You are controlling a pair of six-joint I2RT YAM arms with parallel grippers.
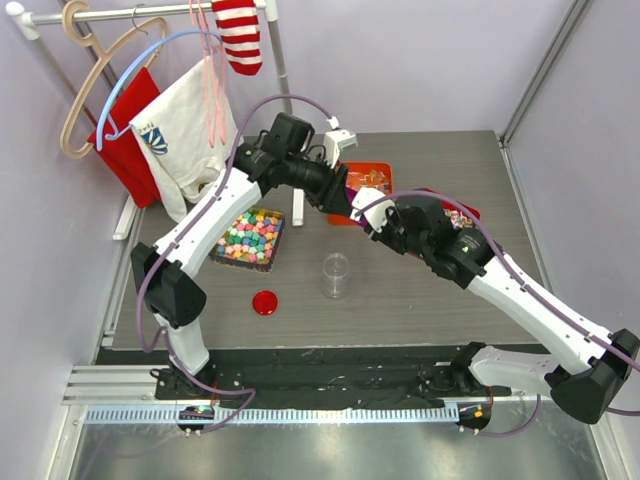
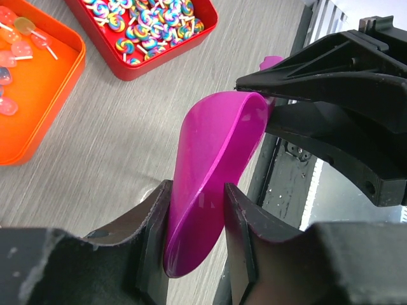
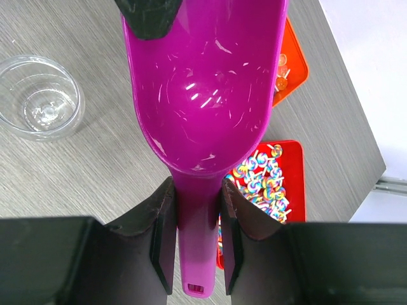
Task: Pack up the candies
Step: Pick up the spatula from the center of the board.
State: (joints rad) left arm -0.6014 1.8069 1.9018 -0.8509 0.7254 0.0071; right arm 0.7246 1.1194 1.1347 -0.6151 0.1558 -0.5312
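Observation:
The candies (image 1: 250, 236) are small pastel pebbles heaped in a black tray (image 1: 216, 256) left of centre. They appear in neither wrist view. A magenta scoop (image 3: 203, 95) hangs empty above the table between the two arms. My right gripper (image 3: 196, 187) is shut on its handle. My left gripper (image 2: 197, 190) is part open astride the front rim of the scoop's bowl (image 2: 216, 159). In the top view the two grippers meet near the middle back, the left gripper (image 1: 338, 192) beside the right gripper (image 1: 368, 208). An empty clear jar (image 1: 336, 275) stands upright in front of them.
A red lid (image 1: 264, 302) lies flat left of the jar. An orange tin (image 1: 372, 172) of wrapped sweets and a red tin (image 3: 289, 159) of swirl lollipops sit at the back right. A clothes rail with hangers and garments (image 1: 190, 125) stands at the back left.

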